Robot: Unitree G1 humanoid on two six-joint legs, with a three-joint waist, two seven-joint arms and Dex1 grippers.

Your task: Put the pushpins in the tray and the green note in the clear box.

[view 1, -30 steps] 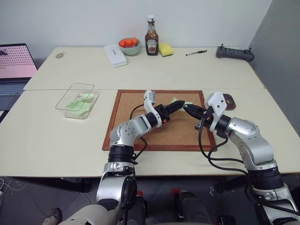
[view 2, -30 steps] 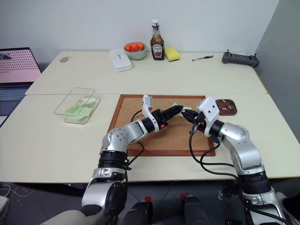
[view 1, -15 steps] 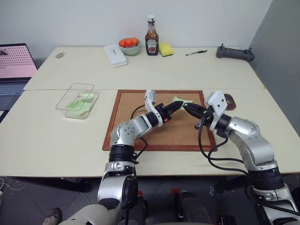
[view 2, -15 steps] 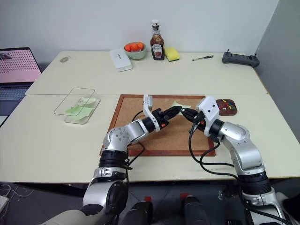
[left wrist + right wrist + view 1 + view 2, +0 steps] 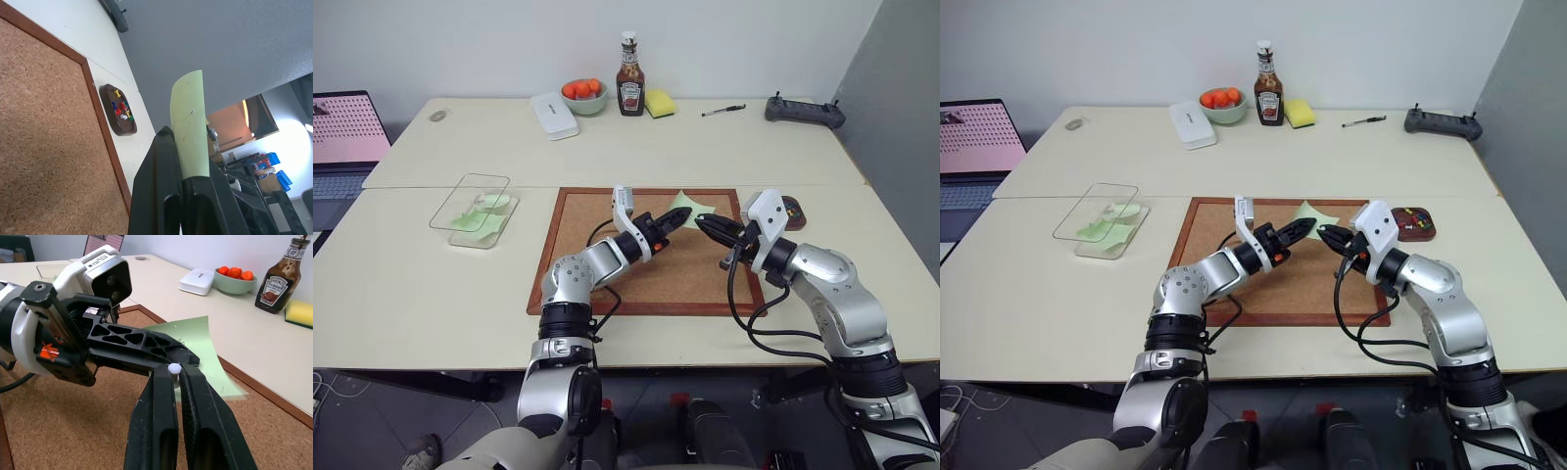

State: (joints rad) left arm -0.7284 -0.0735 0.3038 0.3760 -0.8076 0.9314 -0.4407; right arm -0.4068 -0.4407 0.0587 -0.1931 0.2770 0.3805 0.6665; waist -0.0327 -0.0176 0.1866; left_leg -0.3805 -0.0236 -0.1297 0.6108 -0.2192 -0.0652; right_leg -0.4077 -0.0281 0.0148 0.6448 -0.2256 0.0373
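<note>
Risk: the white-headed pushpin pinched in the right gripper sits right at the green note; if its point is not clear of the paper, pulling the arms apart could tear the note or drag it out of the grip. The thin slip could also slide from the left gripper, whose fingers press together on one edge only.

Pose: both forearms reach over the corkboard, near level, tips almost meeting above its far right area. The tray with pushpins lies just right of the corkboard; the clear box sits well left of it.
</note>
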